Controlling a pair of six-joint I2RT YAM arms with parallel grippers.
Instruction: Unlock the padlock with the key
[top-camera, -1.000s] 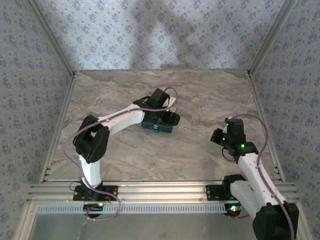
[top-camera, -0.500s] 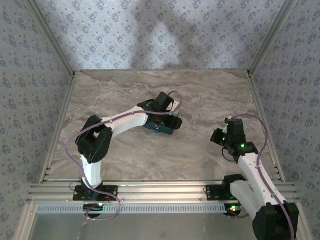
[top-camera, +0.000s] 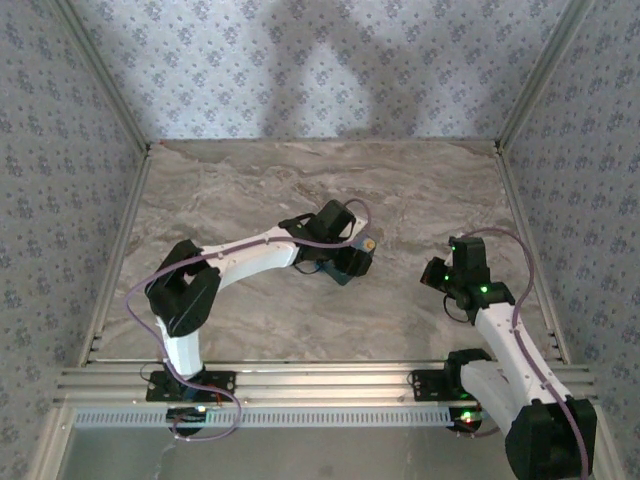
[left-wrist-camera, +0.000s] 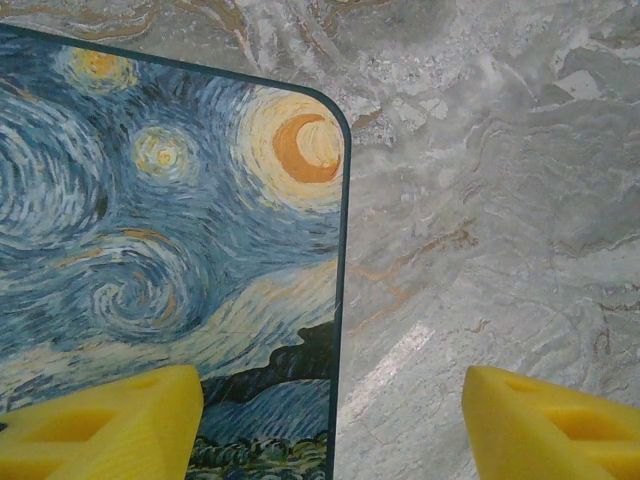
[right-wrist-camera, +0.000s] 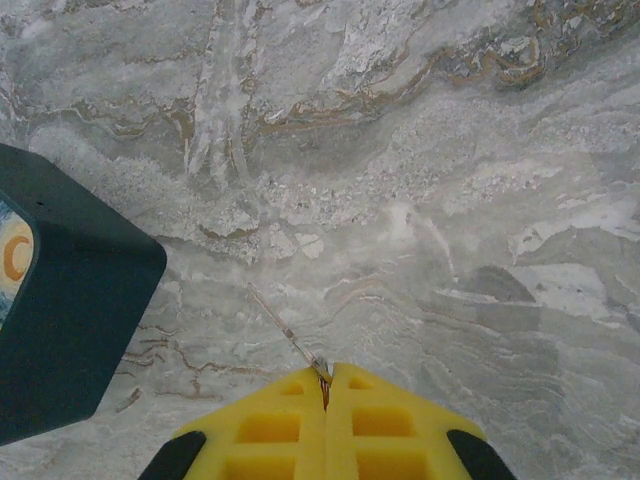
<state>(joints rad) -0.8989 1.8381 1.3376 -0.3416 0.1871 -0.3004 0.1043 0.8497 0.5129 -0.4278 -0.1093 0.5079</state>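
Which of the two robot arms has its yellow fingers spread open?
The left end effector is open, its fingers wide apart above the edge of the painted blue box. The right end effector is shut, pinching a thin metal piece.

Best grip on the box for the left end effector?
Its opposite side walls, from above: the box lies flat, painted face up, with upright teal walls. The open left end effector straddles just one edge; whether the box fits its opening is unclear.

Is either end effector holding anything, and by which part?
Left end effector: open, empty. Right end effector: shut on a thin metal sliver, by its near end.
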